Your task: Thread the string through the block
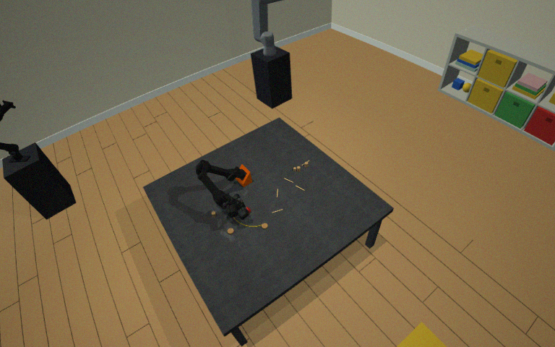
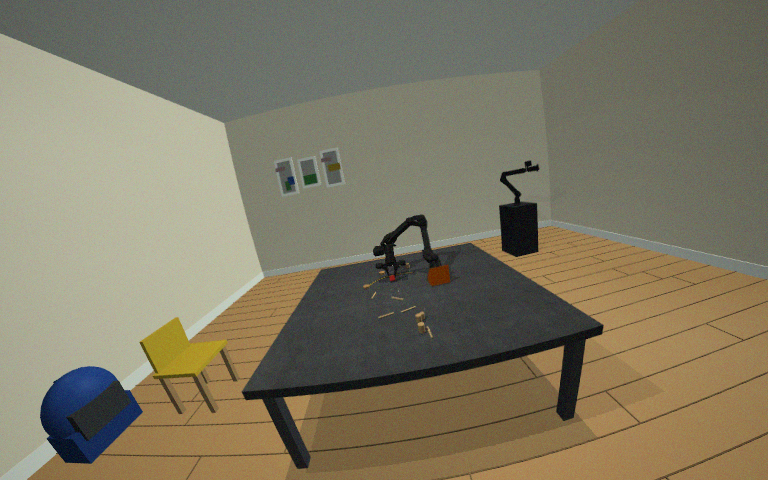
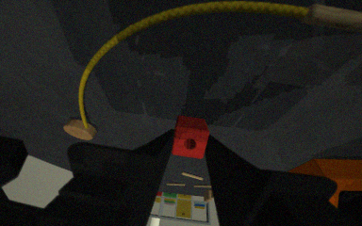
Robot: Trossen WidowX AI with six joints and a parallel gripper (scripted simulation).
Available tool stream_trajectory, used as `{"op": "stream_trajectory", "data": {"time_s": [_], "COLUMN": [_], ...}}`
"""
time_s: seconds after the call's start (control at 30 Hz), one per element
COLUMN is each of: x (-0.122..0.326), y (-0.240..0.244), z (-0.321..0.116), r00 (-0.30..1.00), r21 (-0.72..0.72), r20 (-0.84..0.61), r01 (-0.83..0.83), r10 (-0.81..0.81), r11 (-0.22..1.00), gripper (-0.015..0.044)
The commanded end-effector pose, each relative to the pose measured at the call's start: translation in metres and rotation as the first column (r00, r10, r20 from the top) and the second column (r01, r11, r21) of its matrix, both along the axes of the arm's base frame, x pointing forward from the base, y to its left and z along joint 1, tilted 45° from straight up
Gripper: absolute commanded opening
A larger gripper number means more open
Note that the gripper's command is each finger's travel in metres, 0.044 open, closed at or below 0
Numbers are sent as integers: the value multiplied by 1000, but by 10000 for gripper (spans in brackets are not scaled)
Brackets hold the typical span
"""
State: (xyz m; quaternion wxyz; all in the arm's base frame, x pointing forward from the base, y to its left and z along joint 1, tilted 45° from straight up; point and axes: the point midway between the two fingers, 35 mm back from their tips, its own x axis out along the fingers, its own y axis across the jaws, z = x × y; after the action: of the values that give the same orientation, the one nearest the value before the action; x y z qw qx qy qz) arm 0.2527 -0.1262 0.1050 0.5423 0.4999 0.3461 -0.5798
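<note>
The red block (image 1: 248, 210) (image 2: 392, 278) (image 3: 190, 142) sits between my fingertips; its round hole shows in the wrist view. My gripper (image 3: 189, 136) is shut on it, tilted. I cannot tell whether the block touches the table (image 1: 306, 241). The round wooden button (image 1: 264, 225) (image 2: 367, 286) (image 3: 79, 129) lies near the block. The yellow string (image 1: 249, 225) (image 3: 122, 35) curves from it to the wooden stick (image 3: 348, 20), at the upper right of the wrist view and cut by its edge. The string is outside the hole. In the top view the arm hides the stick.
An orange box-like object (image 1: 245, 177) (image 2: 438, 275) (image 3: 357, 174) stands by the arm's base. Several loose sticks, one of them a near stick (image 1: 277, 210), lie beyond the block. Small wooden cylinders (image 1: 295, 168) (image 2: 420, 321) lie farther off. A loose disc (image 1: 230, 230) lies near the button.
</note>
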Motion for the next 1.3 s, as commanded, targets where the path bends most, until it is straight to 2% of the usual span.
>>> {"op": "stream_trajectory", "data": {"time_s": [0.0,0.23,0.53,0.93,1.23,1.27], "x": [2,2,0,0,-1,-1], "y": [-1,-1,-10,-11,-9,-7], "z": [3,3,6,6,7,15], "r00": [1000,1000,999,998,999,999], "r21": [18,30,176,184,187,187], "r20": [13,14,42,44,39,39], "r01": [-12,-14,-39,-40,-35,-35], "r10": [12,13,32,33,29,29], "r11": [1000,999,984,982,982,982], "gripper": [0,0,0,0,236,243]}}
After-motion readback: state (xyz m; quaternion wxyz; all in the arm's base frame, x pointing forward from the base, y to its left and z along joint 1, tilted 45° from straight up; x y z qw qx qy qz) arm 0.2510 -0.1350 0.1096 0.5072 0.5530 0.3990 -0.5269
